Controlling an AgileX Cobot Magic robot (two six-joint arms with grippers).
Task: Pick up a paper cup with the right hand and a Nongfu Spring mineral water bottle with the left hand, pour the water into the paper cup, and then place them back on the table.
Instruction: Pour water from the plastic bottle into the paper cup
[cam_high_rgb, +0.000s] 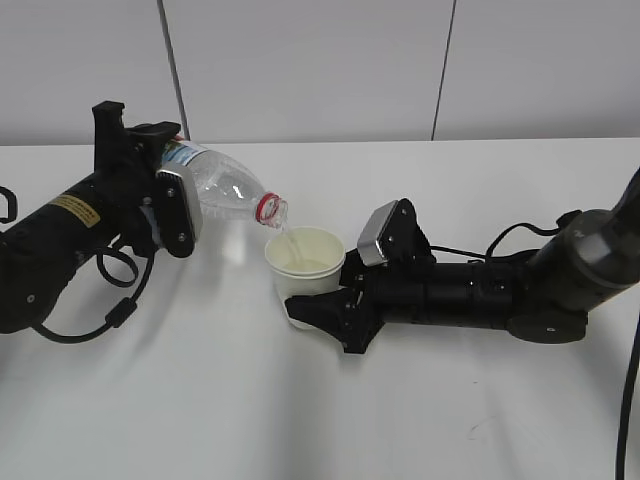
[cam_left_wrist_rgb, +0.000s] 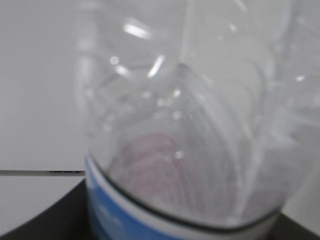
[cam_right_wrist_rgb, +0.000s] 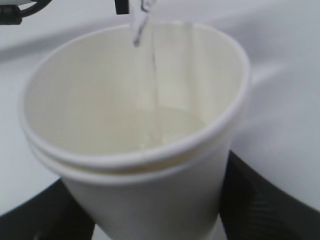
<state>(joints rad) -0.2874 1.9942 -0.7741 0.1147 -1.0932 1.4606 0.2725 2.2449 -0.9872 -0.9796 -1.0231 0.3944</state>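
Observation:
My left gripper (cam_high_rgb: 170, 205) is shut on the mineral water bottle (cam_high_rgb: 225, 190), tilted with its red-ringed mouth (cam_high_rgb: 271, 209) down to the right over the paper cup (cam_high_rgb: 304, 263). A thin stream of water (cam_high_rgb: 284, 235) runs into the cup. In the left wrist view the clear bottle (cam_left_wrist_rgb: 190, 130) fills the frame. My right gripper (cam_high_rgb: 335, 310) is shut on the cream-white cup low on its sides. In the right wrist view the cup (cam_right_wrist_rgb: 145, 190) stands between the black fingers (cam_right_wrist_rgb: 260, 195), with water (cam_right_wrist_rgb: 170, 127) pooled inside and the stream (cam_right_wrist_rgb: 140, 25) falling in.
The white table (cam_high_rgb: 320, 410) spreads around both arms. A looped black cable (cam_high_rgb: 120, 290) hangs under the left arm. A small dark scuff mark (cam_high_rgb: 478, 430) lies at the front right. A black cable (cam_high_rgb: 630, 400) runs along the right edge.

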